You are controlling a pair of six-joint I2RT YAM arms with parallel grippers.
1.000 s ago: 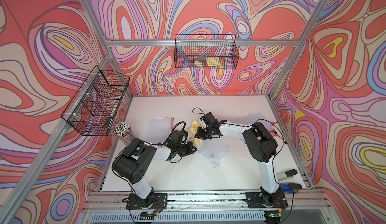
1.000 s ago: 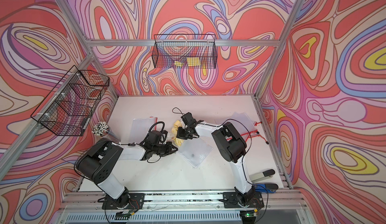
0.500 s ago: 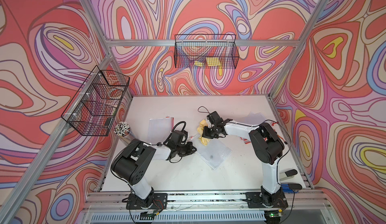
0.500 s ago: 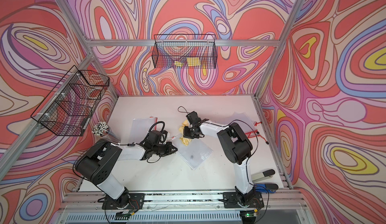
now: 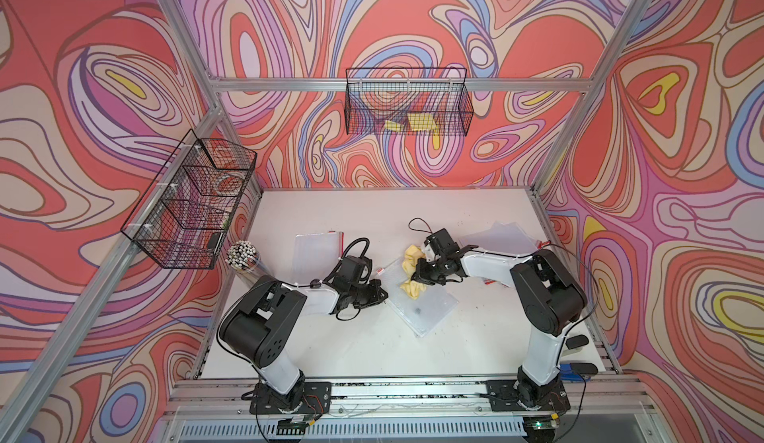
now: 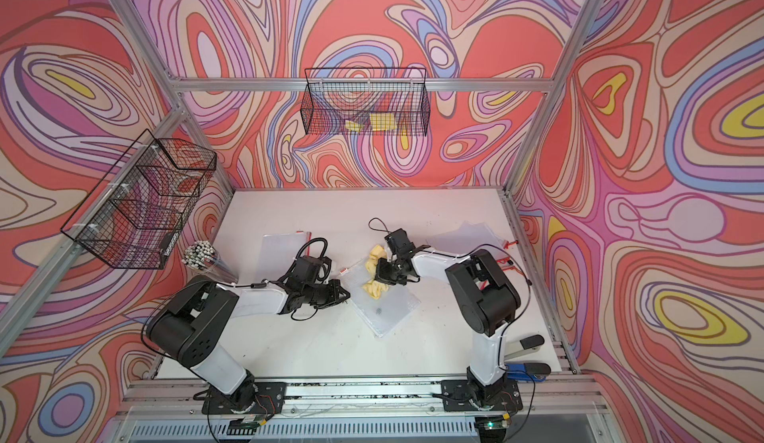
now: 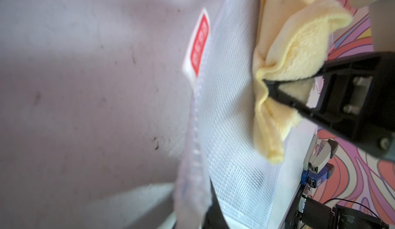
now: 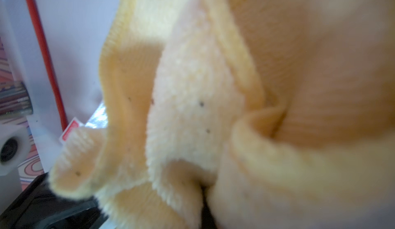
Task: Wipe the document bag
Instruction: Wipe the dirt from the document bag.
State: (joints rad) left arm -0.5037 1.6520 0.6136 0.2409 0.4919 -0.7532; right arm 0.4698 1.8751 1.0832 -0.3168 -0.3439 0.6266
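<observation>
— While your right gripper (image 7: 265, 83) is clenched on the yellow cloth (image 7: 299, 44), where's the document bag (image 5: 428, 315)?
— Flat on the table (image 5: 330, 346), partly under that cloth; your left gripper (image 5: 381, 293) sits closed at its edge, grip unclear.

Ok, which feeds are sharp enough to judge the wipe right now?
Right wrist view: yellow cloth fills the frame, mostly out of focus. Left wrist view: document bag mesh crisp beside the cloth, table blurred. Both top views: evenly lit, sharp; the bag's dark spot shows.
</observation>
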